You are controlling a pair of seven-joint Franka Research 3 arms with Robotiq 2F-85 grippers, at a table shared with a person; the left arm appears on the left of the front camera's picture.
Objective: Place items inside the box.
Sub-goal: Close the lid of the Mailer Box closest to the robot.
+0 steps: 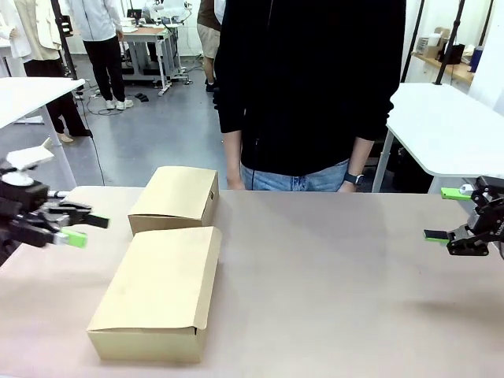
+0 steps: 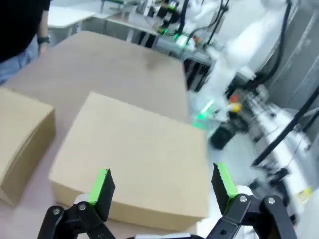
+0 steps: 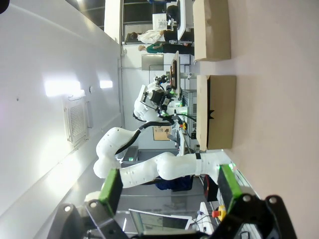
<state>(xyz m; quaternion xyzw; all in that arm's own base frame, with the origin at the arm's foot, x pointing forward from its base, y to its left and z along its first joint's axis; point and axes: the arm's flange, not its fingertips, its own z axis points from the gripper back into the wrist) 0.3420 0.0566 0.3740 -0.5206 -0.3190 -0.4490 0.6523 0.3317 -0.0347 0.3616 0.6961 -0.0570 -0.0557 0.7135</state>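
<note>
Two matt cardboard boxes (image 1: 161,291) (image 1: 176,197) on a smooth matt tabletop (image 1: 331,283).

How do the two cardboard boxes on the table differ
The near box looks larger and longer than the far box. The near box lies closer to the robot's side, the far box closer to the person. The near box has a flap edge along its right side. Both are plain tan cardboard, closed, lying flat.
</note>
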